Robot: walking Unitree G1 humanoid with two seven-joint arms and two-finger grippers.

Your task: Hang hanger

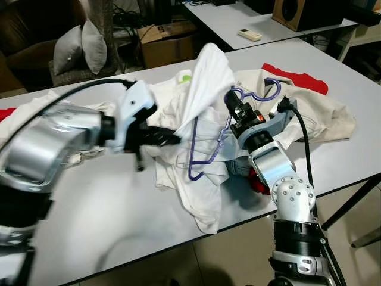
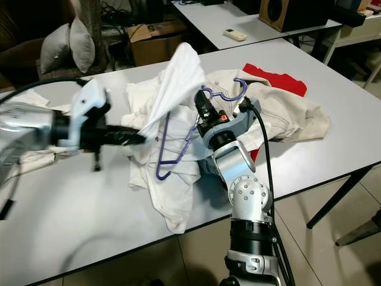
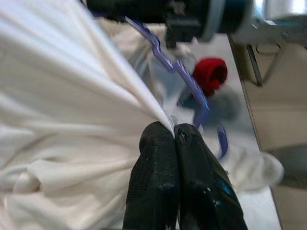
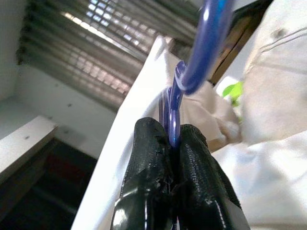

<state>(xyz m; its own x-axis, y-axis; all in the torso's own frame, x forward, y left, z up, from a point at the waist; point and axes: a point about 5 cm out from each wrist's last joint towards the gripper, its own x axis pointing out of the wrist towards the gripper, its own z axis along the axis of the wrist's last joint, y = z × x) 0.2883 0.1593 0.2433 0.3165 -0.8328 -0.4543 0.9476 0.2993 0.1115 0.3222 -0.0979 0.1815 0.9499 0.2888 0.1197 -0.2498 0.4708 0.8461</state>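
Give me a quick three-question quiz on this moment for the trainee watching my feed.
1. True or false: the right gripper is shut on the purple hanger.
2. What does the left gripper hold? A) the red garment B) the white shirt C) the remote control
3. Fill in: the red garment lies on the white ____, partly under the cream garment.

Key
1. True: the jaws pinch the hanger near its hook.
2. B: the jaws are closed on a fold of the white shirt, which is lifted off the pile.
3. table.
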